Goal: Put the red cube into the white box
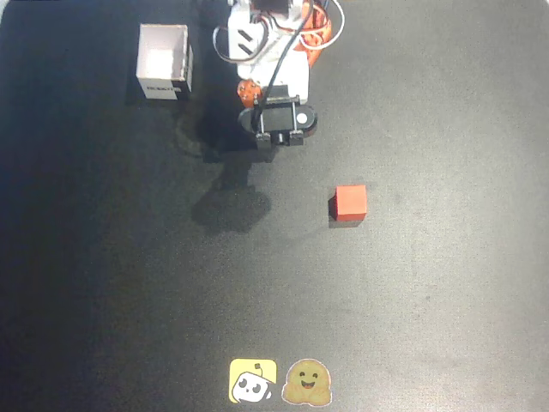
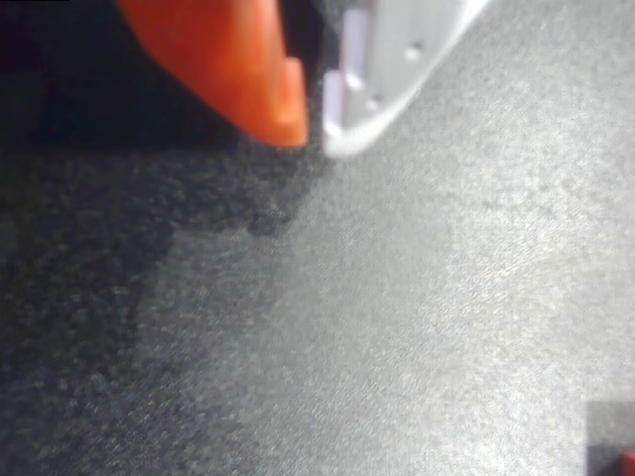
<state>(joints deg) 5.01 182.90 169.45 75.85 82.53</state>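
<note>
red cube (image 1: pixel 351 202): sitting alone on the dark worktop (image 1: pixel 446 300), well apart from the white box (image 1: pixel 163 62); looking light, stiff, matte; likely gripping best across two opposite flat faces; end effector (image 2: pixel 313 124): hanging empty, fingertips nearly pressing together.

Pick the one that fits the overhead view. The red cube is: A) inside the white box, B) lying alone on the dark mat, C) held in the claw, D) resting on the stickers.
B: the red cube lies on the black mat, apart from the white box and the claw.
</note>
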